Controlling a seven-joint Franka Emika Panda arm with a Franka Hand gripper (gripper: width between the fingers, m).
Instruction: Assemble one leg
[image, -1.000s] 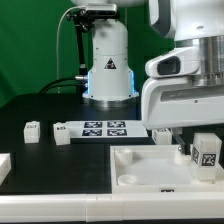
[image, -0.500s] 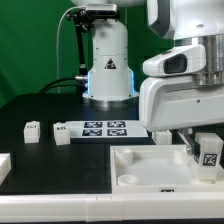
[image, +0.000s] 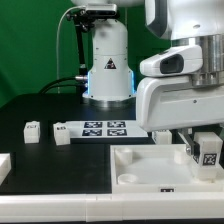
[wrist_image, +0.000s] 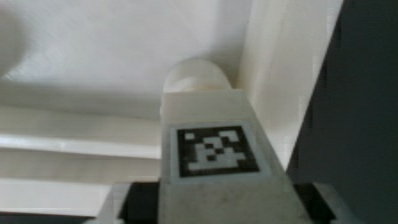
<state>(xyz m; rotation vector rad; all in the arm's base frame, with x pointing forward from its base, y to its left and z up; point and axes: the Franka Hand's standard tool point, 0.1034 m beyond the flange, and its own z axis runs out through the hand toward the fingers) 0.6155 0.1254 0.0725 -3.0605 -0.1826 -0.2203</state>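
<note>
Exterior view: jaws clamped on the leg (image: 207, 150), low over the tray (image: 135, 172) at its corner on the exterior view's right. I cannot tell whether they touch.

Risk, my judgement: if the tip is off the socket, it catches the rim and the leg tilts in the grip.

Wrist view: leg is white and stubby with a square end and a square tag on its face. It points into the tray corner.

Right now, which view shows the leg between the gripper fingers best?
The wrist view. There the leg fills the middle of the picture, its marker tag clear, its square end near the white tray. The exterior view shows the same leg only small, at its right edge, below the arm.
</note>
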